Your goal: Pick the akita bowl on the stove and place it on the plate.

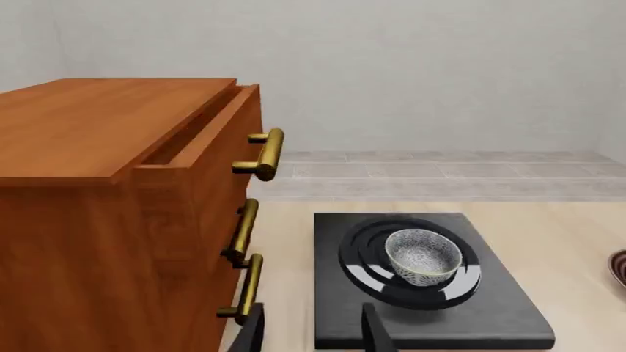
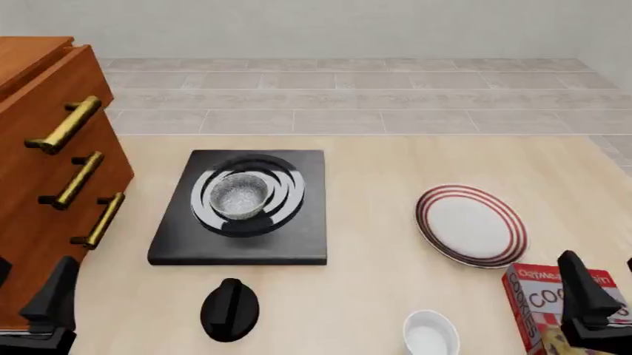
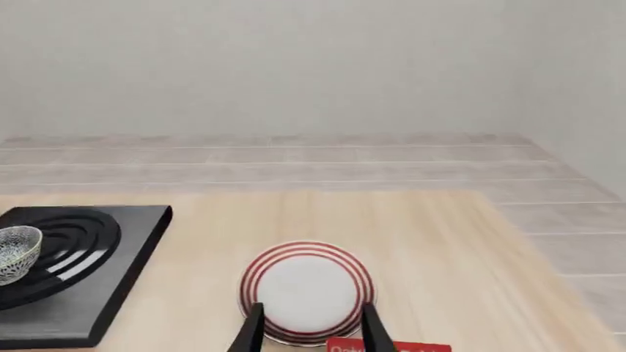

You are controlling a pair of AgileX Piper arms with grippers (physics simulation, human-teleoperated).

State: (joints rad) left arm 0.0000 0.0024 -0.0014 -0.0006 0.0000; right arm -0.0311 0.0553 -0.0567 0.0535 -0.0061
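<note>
Akita bowl (image 2: 240, 197) on stove (image 2: 242, 244), ahead-right of left gripper (image 1: 311, 330); left arm nearer. Both jaws open, empty.

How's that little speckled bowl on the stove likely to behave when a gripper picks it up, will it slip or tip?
The akita bowl looks rigid and glazed, so its curved wall could probably slip between the fingers. It is small and sits upright on the stove rings, so it is likely light and may slide or tilt if nudged. If ceramic, it would chip if dropped on the plate.
</note>
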